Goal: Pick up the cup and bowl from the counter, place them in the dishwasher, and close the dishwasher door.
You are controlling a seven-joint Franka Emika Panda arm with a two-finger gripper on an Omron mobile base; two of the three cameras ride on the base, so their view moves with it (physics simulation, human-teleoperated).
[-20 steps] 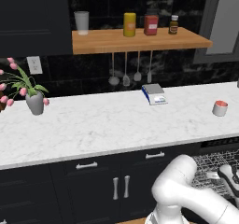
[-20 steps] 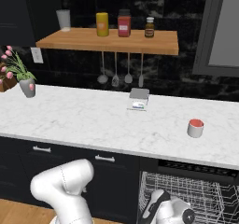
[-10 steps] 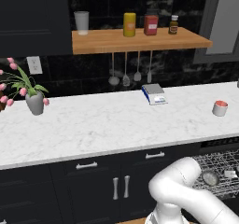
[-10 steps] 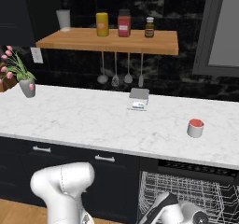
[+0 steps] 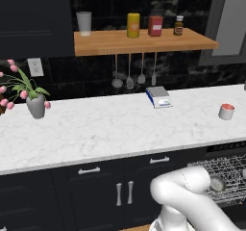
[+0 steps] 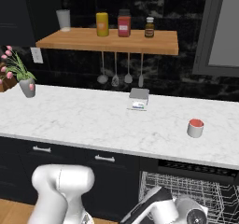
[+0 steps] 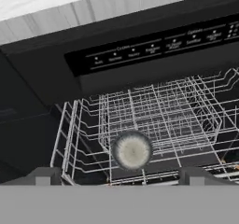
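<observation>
The cup, white with a red top, stands on the counter at its right end, above the dishwasher; the right base view shows the cup too. The dishwasher is open, its wire racks exposed. In the hand view a round, pale speckled bowl sits in the wire rack, under the black control strip. My gripper is open, with the bowl well away from its fingertips, down in the rack; they do not touch it. The dishwasher door is out of view.
A vase of pink flowers stands at the counter's left end and a small scale near the back wall. Above are a wooden shelf with jars and hanging utensils. Dark cabinets flank the dishwasher.
My arm has shifted slightly over the dishwasher rack. The cup and the other things on the counter have not moved.
</observation>
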